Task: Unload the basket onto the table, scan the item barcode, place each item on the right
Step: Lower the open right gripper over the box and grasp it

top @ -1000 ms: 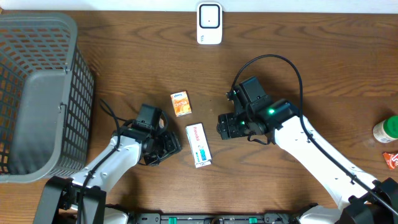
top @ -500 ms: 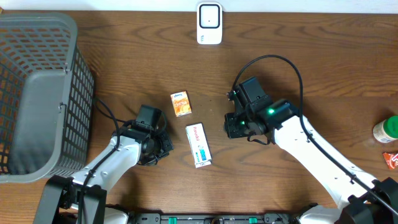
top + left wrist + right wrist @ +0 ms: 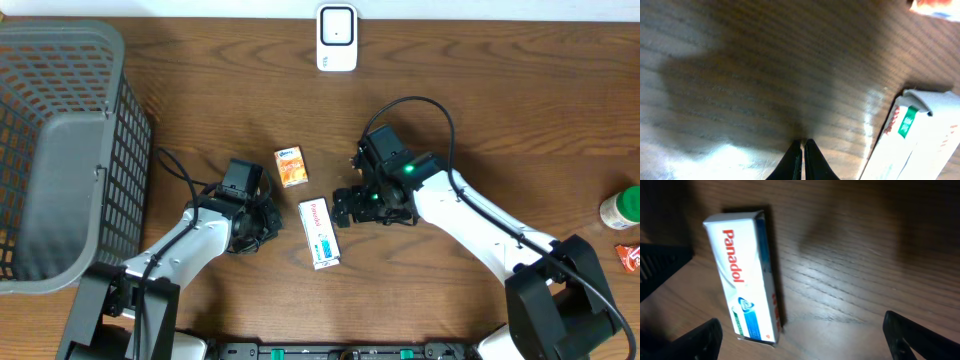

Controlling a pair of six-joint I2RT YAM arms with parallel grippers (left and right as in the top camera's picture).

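The item, a white Panadol box, lies flat on the wooden table between my two arms; no barcode shows on its upper face. The right wrist view shows the box with its near end just inside my right gripper, which is open wide above the table. In the overhead view the right gripper sits just right of the box's far end. My left gripper is shut on nothing, left of the box. The left wrist view has its fingertips pressed together over bare wood, the box to their right.
A white scanner stands at the table's far edge. A small orange box lies just beyond the Panadol box. A grey basket fills the left side. A green-capped bottle and a red packet lie at the right edge.
The right gripper moved left to the Panadol box, closing partway and then opening wide. The left gripper closed on nothing and shifted slightly up.
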